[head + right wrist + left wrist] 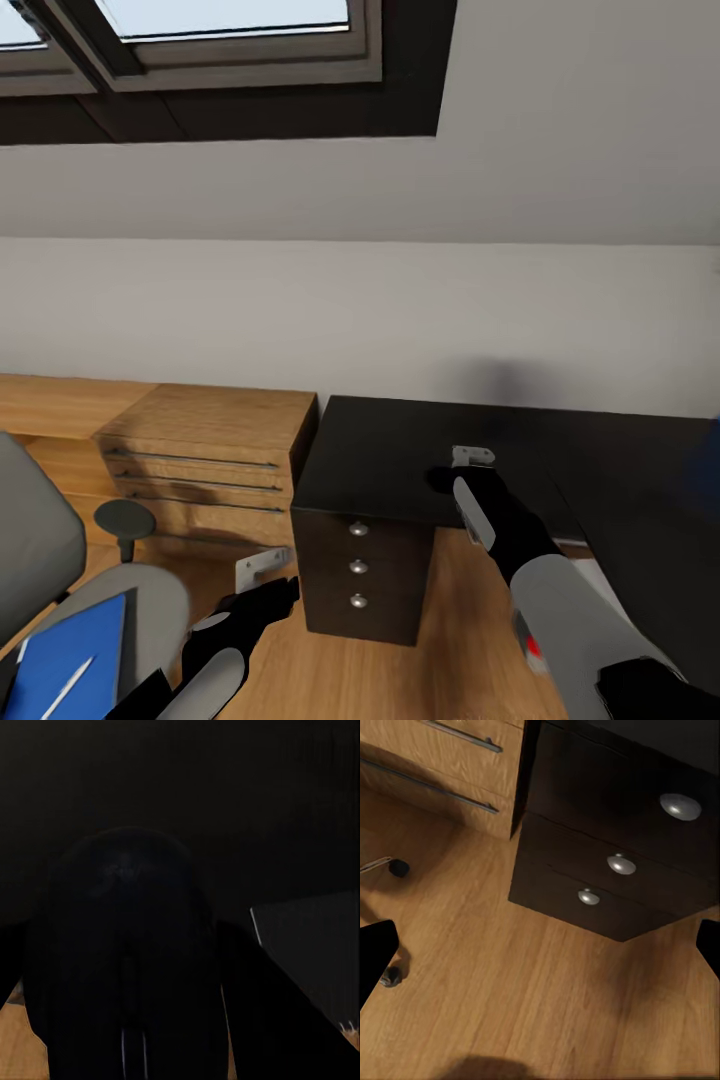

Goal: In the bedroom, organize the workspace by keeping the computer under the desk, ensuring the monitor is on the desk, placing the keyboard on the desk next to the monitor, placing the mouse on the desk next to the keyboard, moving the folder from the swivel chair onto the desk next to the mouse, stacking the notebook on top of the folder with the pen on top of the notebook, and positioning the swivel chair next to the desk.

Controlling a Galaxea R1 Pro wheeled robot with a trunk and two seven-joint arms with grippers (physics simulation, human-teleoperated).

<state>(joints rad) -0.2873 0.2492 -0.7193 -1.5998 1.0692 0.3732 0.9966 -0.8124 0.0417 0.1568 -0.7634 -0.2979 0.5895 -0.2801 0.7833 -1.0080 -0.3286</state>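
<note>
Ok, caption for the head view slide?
Right gripper over glossy black desk; bright blue folder with slim white pen on grey swivel chair.

Two arms in matching livery: smooth light-grey tubular forearm shells, glossy black wrist housings, pale grey metal jaws with small screw holes. A light-grey strip along the black wrist of the right arm [520,555]; a small red mark on the computer behind it. A grey oval patch on the left arm [215,650].
</note>
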